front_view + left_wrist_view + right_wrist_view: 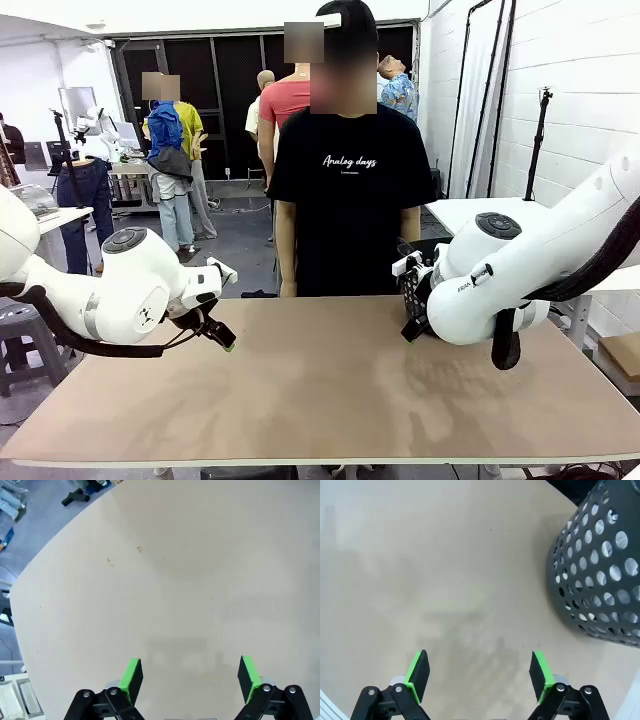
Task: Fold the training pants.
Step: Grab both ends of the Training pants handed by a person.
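Bare tabletop (330,390) lay under our left gripper (190,672) and right gripper (480,672), both spread wide and empty. We could not tell whether the training pants sat in the basket (600,580) near our right gripper. Soft and light, we judged, they would want pinching at the waistband.

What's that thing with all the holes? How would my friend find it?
Start at the big tan table. Look to its far right edge, next to the person in the black T-shirt, where the robot's white right arm bends. Behind that arm stands the basket: dark, round, and dotted all over with holes, unlike the plain tabletop around it.
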